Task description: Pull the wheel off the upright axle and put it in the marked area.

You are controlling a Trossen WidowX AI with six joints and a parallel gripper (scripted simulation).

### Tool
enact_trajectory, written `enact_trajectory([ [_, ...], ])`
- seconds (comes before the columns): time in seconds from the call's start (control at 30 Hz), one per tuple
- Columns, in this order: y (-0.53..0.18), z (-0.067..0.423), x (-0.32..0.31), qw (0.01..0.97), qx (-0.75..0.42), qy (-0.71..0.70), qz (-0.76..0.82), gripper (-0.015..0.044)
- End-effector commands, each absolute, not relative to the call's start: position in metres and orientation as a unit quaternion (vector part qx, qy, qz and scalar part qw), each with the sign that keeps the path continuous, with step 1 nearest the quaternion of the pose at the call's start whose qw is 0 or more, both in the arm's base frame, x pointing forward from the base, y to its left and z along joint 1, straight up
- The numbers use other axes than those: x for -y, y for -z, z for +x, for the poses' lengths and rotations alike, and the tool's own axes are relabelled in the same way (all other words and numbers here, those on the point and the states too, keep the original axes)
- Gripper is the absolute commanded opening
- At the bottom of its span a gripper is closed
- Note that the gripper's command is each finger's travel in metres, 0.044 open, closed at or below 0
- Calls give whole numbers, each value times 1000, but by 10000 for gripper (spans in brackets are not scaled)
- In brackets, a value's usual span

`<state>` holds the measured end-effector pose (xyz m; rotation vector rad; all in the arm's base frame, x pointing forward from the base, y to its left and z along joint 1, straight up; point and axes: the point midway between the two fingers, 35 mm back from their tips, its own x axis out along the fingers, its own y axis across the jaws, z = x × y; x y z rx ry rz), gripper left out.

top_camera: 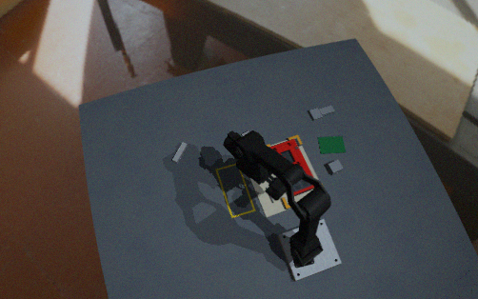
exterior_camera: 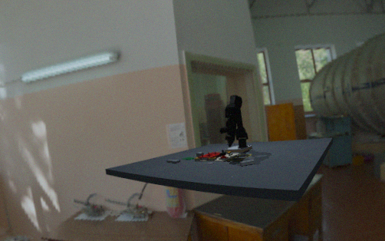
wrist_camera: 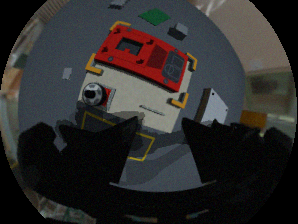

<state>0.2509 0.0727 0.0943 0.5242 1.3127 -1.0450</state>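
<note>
— Grey wheel (wrist_camera: 93,95): where? 
— Apparently on its axle, at the pale board's (wrist_camera: 143,99) corner on the bench (top_camera: 154,248). 
— The claw (wrist_camera: 158,137)? 
— Partly open above it, holding nothing.

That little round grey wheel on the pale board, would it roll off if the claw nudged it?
Probably not yet: the small round grey wheel seems seated on the pale board, presumably on its axle. It looks rigid and light for its size. Once lifted free and set on edge, its round shape could roll; laid flat, likely not.
</note>
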Motion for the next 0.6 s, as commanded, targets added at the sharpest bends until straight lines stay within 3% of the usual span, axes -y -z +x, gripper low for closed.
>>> enact_trajectory([
  [0.0, -116, 319, -83, 694, -696, 165, 84, 300],
  [0.33, -133, 357, -82, 718, -695, -26, -25, 300],
  [0.57, -135, 361, -81, 720, -692, -42, -35, 300],
])
